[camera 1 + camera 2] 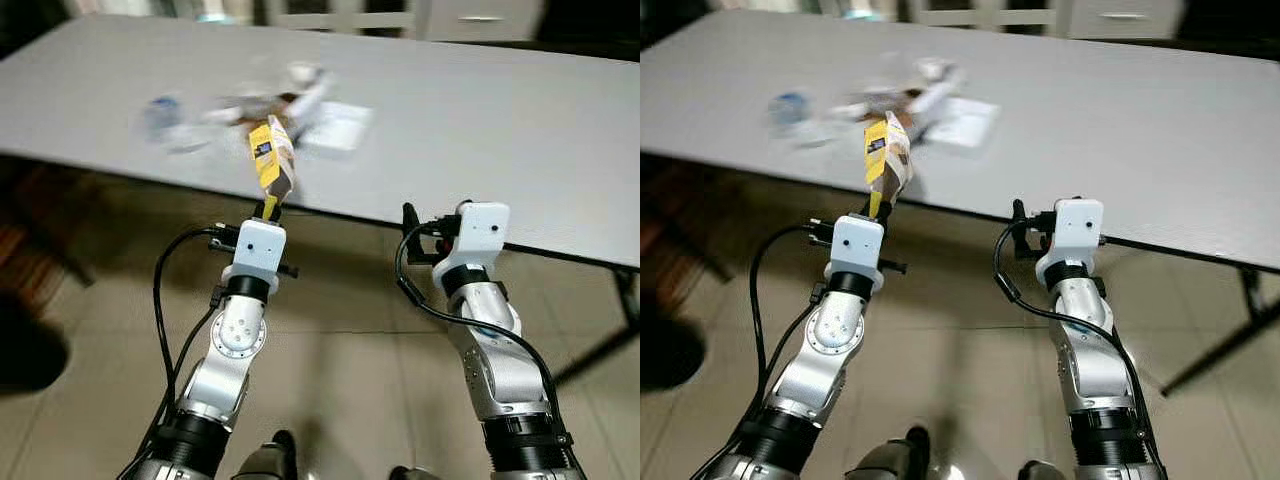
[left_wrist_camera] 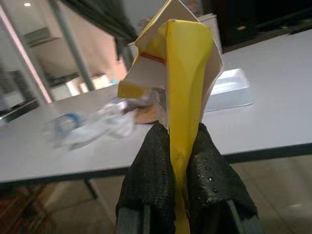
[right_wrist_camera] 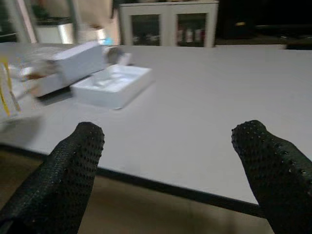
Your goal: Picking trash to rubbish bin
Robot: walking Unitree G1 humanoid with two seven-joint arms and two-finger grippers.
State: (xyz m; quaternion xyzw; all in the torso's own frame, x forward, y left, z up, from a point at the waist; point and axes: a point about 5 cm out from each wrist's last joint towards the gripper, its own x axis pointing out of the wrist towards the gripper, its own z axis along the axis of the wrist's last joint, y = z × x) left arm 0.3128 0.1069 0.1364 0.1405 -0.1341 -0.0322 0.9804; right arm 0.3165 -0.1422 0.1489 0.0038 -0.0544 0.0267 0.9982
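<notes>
here the grey table [image 1: 480, 110] served as the landmark, and the left gripper [image 1: 270, 208] stood just at its near edge, fingers [image 2: 151, 175] pressed together on the lower end of a yellow carton [image 1: 271, 155]. the carton was crumpled and flattened, yellow with white and brown faces and a small dark label, and it rose upright from the fingers so that its upper part showed against the tabletop, while its pinched end sat in front of the table's edge, above the tiled floor [image 1: 340, 330]. further in on the table, beyond the carton, lay a blurred cluster of other rubbish: a clear plastic bottle [image 1: 170, 118] with a blue label toward the table's left end, some crumpled wrappers [image 1: 262, 103] in the middle, and a shallow white tray [image 1: 335, 127] just beside them. in the right wrist view the tray [image 3: 111, 85] lay flat on the table with a white box [image 3: 73, 61] near it. the right gripper [image 3: 168, 161] hovered before the table's near edge, to the right of the carton and well apart from it, its two black fingers spread wide with nothing between them. a dark table leg [image 1: 610, 330] slanted down at the table's right end.
</notes>
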